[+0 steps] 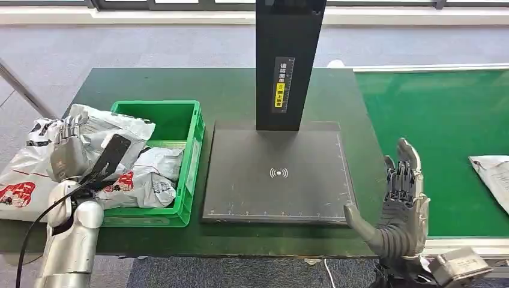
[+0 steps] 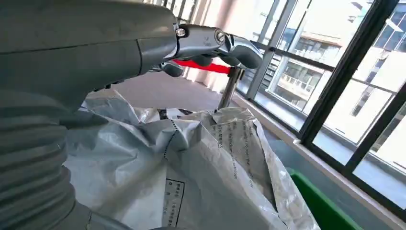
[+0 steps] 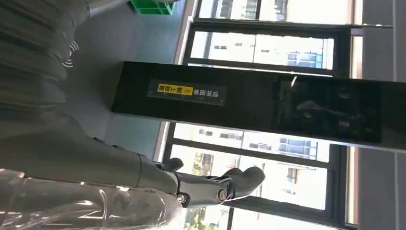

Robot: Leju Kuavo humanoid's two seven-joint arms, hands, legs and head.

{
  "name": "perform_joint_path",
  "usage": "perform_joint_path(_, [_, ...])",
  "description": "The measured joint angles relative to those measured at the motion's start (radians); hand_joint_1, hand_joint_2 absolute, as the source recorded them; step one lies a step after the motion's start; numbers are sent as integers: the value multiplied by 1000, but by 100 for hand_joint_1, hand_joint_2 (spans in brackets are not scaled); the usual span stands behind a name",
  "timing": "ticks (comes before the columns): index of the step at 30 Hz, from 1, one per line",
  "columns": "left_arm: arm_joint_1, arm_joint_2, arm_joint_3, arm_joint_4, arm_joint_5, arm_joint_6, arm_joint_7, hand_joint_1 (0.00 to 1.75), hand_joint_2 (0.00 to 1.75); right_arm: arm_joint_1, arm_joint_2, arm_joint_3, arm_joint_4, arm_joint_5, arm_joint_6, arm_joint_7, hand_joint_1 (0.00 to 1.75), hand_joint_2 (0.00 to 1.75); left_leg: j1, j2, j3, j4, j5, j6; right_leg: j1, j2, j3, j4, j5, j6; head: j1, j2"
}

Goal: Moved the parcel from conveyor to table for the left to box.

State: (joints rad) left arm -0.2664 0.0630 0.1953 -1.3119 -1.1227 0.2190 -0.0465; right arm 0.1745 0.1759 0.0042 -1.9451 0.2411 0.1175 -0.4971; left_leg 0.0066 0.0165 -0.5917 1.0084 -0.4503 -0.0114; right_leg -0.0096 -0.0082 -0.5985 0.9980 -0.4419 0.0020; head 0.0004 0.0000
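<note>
Left hand [image 1: 67, 150] over crumpled grey-white bags [image 1: 36, 162] beside and spilling from green bin [image 1: 193, 150], fingers spread, gripping nothing. Scanner pad [image 1: 276, 174] mid-table, bare, black post [image 1: 288, 60] at rear edge. Right hand [image 1: 401, 204] upright at table's near right corner, fingers apart, empty. Parcel [image 1: 493, 177]: grey-white flat bag, on green conveyor [image 1: 432, 120] at far right edge, well apart from right hand.

A parcel [image 1: 493, 179] on the conveyor [image 1: 438, 126] is cut off by the head view's right edge. The left robot hand [image 1: 68, 150] hides part of the parcels [image 1: 123, 156] heaped in the green box [image 1: 191, 157], and their label print is too small to read.
</note>
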Motion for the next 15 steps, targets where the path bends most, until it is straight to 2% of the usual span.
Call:
perform_joint_path(6, [0, -2, -17, 12, 77, -76, -62, 0, 175, 10, 0, 0, 0, 8, -2, -6, 0, 175, 0, 0, 0, 0, 0, 0, 0, 0, 0, 0, 0, 0, 0, 0])
perform_joint_path(12, [17, -42, -76, 21, 462, -193, -315, 0, 175, 3, 0, 0, 3, 2, -11, 3, 0, 175, 0, 0, 0, 0, 0, 0, -1, 0, 1, 0, 0, 0, 0, 0])
perform_joint_path(13, [39, -57, -92, -3, 546, -195, -355, 0, 0, 1, 0, -5, 5, 2, -15, 6, 0, 175, -1, 0, 0, 0, 0, 0, -1, 0, 1, 0, 1, 1, 0, 0])
perform_joint_path(15, [107, -92, -123, -79, 689, -212, -414, 0, 0, 1, 0, -23, 6, 18, -26, 19, 0, 175, -1, 2, 1, 0, -2, 2, -2, 0, 1, 0, 0, 1, 0, 0])
